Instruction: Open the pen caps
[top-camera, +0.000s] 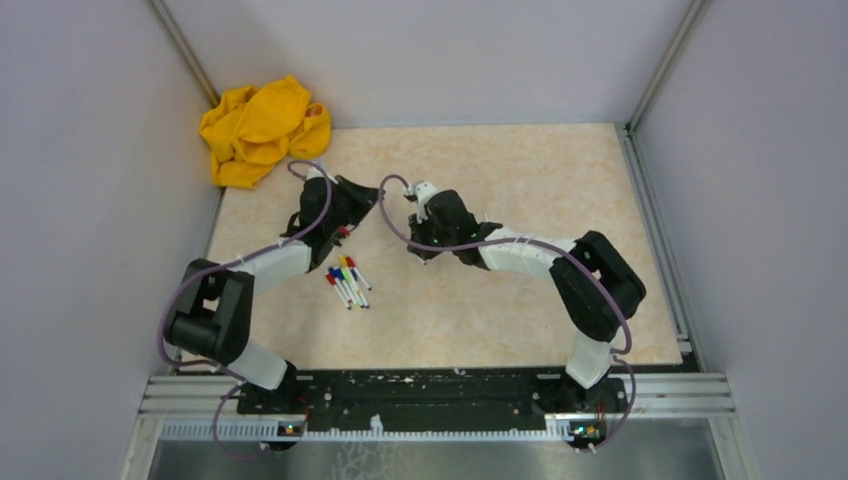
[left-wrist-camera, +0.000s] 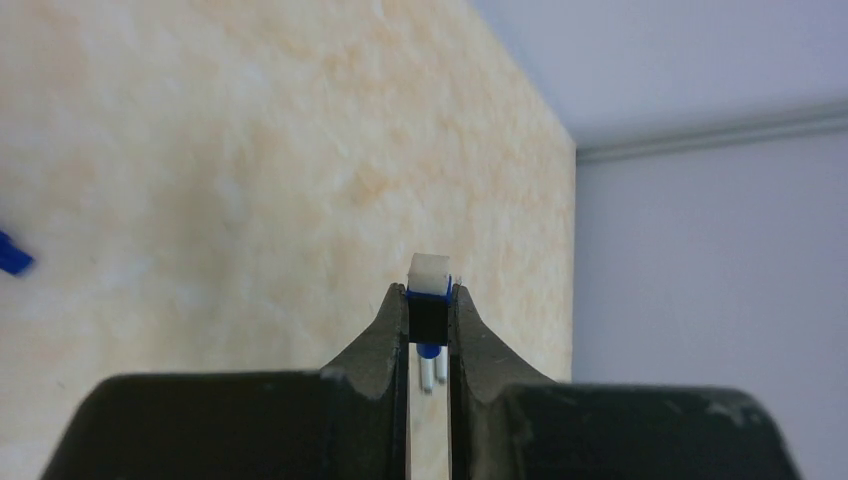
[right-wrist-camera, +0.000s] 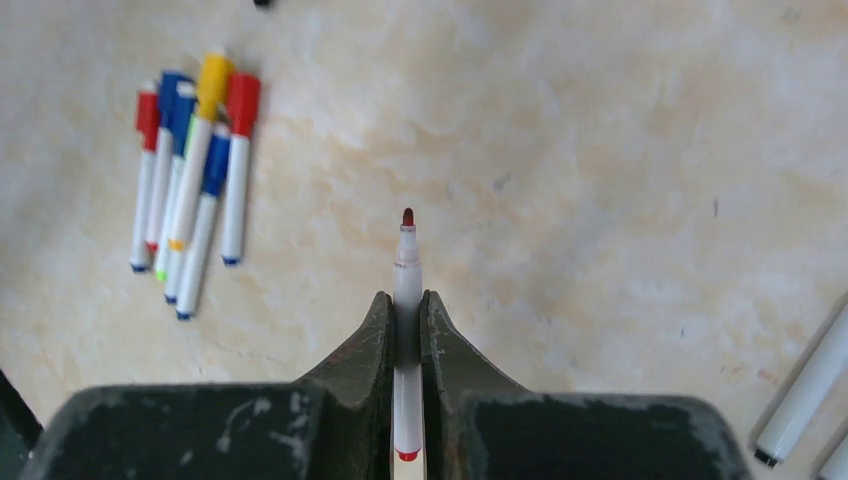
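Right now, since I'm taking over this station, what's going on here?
The right hand holds a red marker, its cap already off and tip bare. The left hand is shut too, but what it pinches is unclear. A bunch of capped markers lies on the table near the left arm.

The table (top-camera: 520, 300) was a pale beige slab with a marbled pattern. A bundle of markers (right-wrist-camera: 190, 190) lay flat on it, ahead and to the left of the right gripper (right-wrist-camera: 406, 300). Their barrels touched side by side, and their pen caps (right-wrist-camera: 213, 80), red, blue and yellow, were at the ends farther from it. Two more white barrels (right-wrist-camera: 805, 395) lay on the surface close to that gripper's right. A small blue piece (left-wrist-camera: 12, 255) lay well left of the left gripper (left-wrist-camera: 430, 295). A crumpled yellow cloth (top-camera: 262, 130) sat at the far corner, beyond the left gripper
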